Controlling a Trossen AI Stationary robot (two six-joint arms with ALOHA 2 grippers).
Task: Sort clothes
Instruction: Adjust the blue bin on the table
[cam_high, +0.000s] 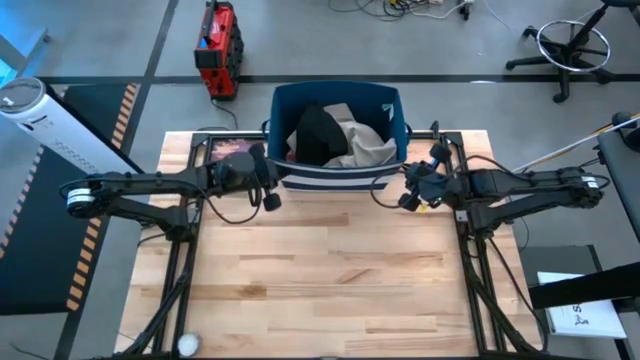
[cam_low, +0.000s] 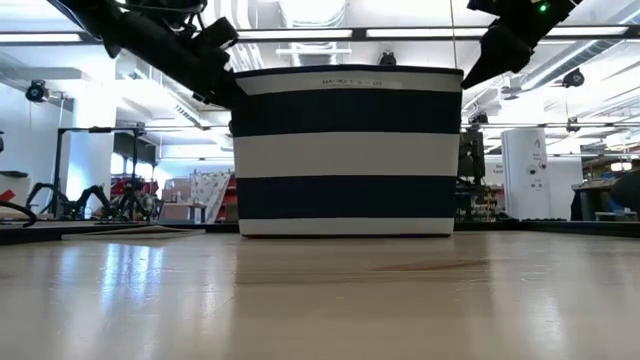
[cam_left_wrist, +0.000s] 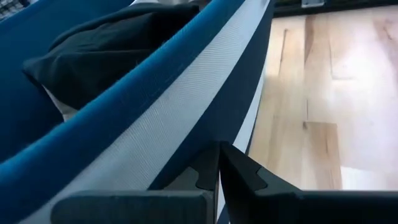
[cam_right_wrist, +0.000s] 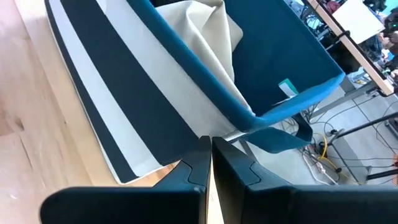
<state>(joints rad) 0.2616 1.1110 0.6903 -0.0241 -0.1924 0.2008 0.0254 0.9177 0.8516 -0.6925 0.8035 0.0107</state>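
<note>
We see the bin (cam_high: 340, 176) standing at the rear middle of the table (cam_high: 330, 280). The clothes (cam_high: 335, 135) lie inside it. The left gripper (cam_high: 268, 192) sits beside its left front corner, the right gripper (cam_high: 412, 192) beside its right front corner. A flat patterned thing lies left of the bin.
</note>
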